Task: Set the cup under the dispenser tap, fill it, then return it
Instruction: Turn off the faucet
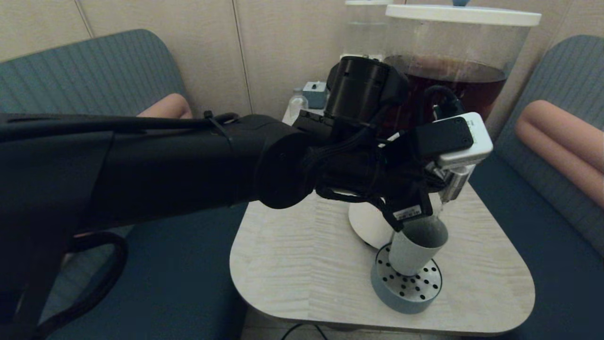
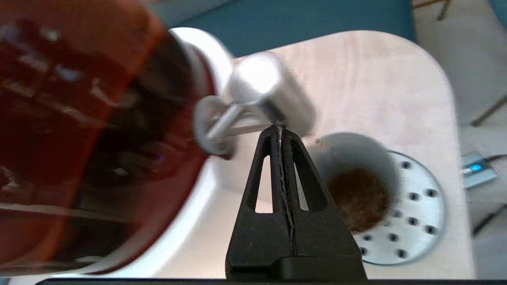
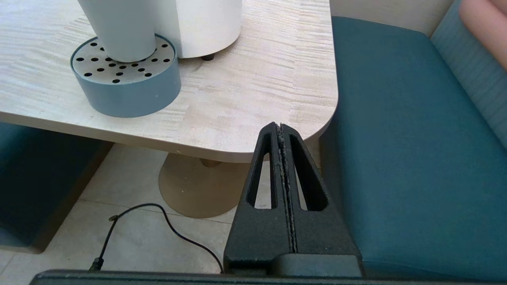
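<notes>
The pale grey cup (image 1: 415,248) stands on the round perforated drip tray (image 1: 410,295), below the brushed-steel dispenser tap (image 1: 455,182). In the left wrist view the cup (image 2: 348,150) holds a low pool of brown liquid (image 2: 360,198). My left arm reaches across to the tap. My left gripper (image 2: 280,127) is shut, its tips pressed against the tap (image 2: 265,87), nothing between the fingers. My right gripper (image 3: 280,126) is shut and empty, low beside the table's near right corner, and the cup (image 3: 119,27) shows ahead of it.
The big dispenser (image 1: 453,75) of dark liquid stands on its white base (image 1: 368,222) at the back of the small wooden table (image 1: 292,264). A clear-tank dispenser (image 1: 363,28) stands behind. Blue seats flank the table. A black cable (image 3: 158,217) lies on the floor.
</notes>
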Motion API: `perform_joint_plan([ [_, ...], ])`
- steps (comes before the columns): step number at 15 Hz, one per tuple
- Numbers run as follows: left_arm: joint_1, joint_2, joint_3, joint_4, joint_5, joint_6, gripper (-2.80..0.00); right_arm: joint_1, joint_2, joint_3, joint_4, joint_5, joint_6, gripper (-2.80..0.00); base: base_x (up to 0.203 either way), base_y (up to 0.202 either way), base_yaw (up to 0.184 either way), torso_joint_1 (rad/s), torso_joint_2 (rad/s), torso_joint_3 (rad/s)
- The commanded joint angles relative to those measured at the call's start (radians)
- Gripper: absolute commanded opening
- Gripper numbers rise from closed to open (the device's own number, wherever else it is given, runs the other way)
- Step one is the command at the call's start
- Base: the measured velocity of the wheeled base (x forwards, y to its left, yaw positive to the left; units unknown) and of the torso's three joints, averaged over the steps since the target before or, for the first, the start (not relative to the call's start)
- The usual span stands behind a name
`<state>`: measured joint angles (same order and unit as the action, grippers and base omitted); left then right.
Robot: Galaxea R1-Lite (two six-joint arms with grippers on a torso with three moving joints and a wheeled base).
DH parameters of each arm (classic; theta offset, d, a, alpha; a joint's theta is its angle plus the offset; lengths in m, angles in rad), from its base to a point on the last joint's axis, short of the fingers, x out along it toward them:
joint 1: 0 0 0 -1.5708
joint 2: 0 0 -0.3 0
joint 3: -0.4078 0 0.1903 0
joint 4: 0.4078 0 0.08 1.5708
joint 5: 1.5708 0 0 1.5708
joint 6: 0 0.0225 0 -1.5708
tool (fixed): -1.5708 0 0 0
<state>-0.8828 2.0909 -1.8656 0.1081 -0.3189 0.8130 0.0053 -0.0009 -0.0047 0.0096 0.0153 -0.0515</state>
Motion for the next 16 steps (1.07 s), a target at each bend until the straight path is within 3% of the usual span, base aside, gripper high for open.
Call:
perform_joint_plan([
  [1, 0.002, -0.045, 0.04, -0.001, 0.004, 0.003, -2.8, 0.001, -0.002, 0.0, 0.0, 0.0, -0.001, -2.8, 0.0, 0.0, 0.0, 0.0, 0.0, 0.0],
  [8, 0.015, -0.077, 0.072, -0.001, 0.011, 0.067, -2.8, 0.001, -0.002, 0.0, 0.0, 0.0, -0.001, -2.8, 0.0, 0.0, 0.0, 0.0, 0.0, 0.0],
  [16, 0.041, -0.067, 0.073, -0.017, 0.029, 0.08, -2.8, 0.001, -0.002, 0.0, 0.0, 0.0, -0.001, -2.8, 0.0, 0.0, 0.0, 0.0, 0.0, 0.0],
])
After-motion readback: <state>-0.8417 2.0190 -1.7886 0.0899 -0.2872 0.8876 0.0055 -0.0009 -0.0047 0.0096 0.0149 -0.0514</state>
